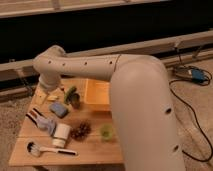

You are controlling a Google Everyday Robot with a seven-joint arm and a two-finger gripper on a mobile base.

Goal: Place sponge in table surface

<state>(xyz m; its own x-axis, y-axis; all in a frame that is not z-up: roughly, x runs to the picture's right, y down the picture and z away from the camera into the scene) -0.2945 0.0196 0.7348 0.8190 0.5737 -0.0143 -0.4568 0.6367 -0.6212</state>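
**Sponge on table, gripper at far-left corner**

Sponge (58,109) lies flat on the table surface (95,147), near the left side, apart from the gripper (46,95), which sits above the table's far-left corner under the arm (125,75). Grey-blue cloth (46,124) just front-left of sponge, white cup (61,135) on its side beside it. Orange tub (97,94) at back, pinecone (80,131) mid-table, brush (50,149) along front edge.
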